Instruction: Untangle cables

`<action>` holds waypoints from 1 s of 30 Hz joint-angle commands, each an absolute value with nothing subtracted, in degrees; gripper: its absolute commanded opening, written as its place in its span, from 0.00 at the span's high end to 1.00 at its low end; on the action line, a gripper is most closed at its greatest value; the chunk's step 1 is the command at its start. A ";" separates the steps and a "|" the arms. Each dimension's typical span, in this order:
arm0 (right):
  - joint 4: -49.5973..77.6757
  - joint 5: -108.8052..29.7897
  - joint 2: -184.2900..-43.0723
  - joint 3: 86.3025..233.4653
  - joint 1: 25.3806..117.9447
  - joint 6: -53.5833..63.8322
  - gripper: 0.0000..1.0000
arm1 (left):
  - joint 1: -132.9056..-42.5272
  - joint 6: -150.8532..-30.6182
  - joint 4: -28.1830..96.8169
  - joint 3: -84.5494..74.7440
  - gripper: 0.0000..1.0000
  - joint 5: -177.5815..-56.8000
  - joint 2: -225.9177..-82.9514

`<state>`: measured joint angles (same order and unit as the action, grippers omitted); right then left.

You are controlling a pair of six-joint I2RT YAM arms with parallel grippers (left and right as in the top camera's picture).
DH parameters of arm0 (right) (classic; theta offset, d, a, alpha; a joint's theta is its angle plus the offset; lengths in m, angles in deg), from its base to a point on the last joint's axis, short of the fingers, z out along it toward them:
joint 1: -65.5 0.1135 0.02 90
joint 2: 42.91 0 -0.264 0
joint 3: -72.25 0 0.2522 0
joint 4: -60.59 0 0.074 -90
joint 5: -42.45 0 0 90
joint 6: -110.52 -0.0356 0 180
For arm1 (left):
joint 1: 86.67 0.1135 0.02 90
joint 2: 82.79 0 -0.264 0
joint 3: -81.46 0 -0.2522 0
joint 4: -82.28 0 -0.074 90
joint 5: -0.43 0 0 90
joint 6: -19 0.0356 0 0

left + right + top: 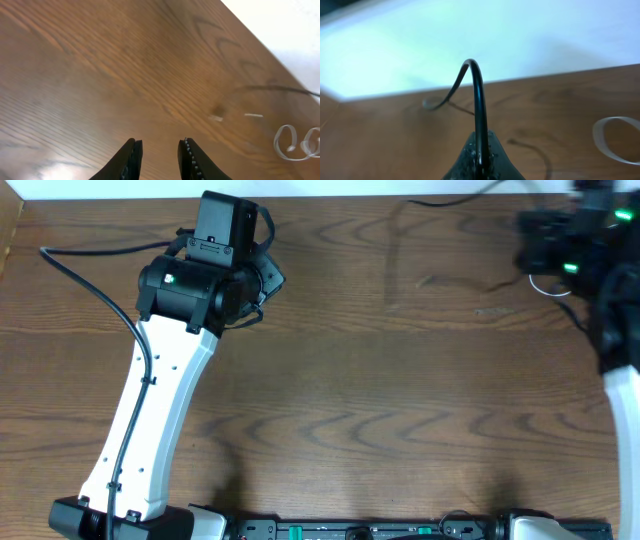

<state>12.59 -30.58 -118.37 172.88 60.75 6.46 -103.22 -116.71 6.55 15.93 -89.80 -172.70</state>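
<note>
Pinching the black cable (479, 97), the right claw (480, 150) holds it arched above the worktop (560, 115), seemingly to draw it away from the white cable (597, 136) lying looped nearby. The left claw (160, 150) hovers spread and empty, well apart, probably free to take the white one.

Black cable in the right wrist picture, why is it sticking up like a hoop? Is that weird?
A little odd: the black cable is pinched in the shut right end effector and arches up off the table instead of lying flat. Nothing looks broken or spilled.
</note>
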 commanded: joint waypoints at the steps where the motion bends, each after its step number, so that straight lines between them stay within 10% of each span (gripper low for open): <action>1: 11.67 -34.58 -116.49 173.34 56.48 4.67 0.99 | -102.98 -111.01 6.09 15.91 0.72 -86.92 -172.61; 30: 10.68 -42.23 -129.93 173.32 34.58 2.13 0.99 | -102.98 -111.05 6.00 15.88 0.71 -86.94 -172.65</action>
<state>9.53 -42.03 -126.00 172.90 34.54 2.85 -103.22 -111.60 6.13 15.93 -87.88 -172.70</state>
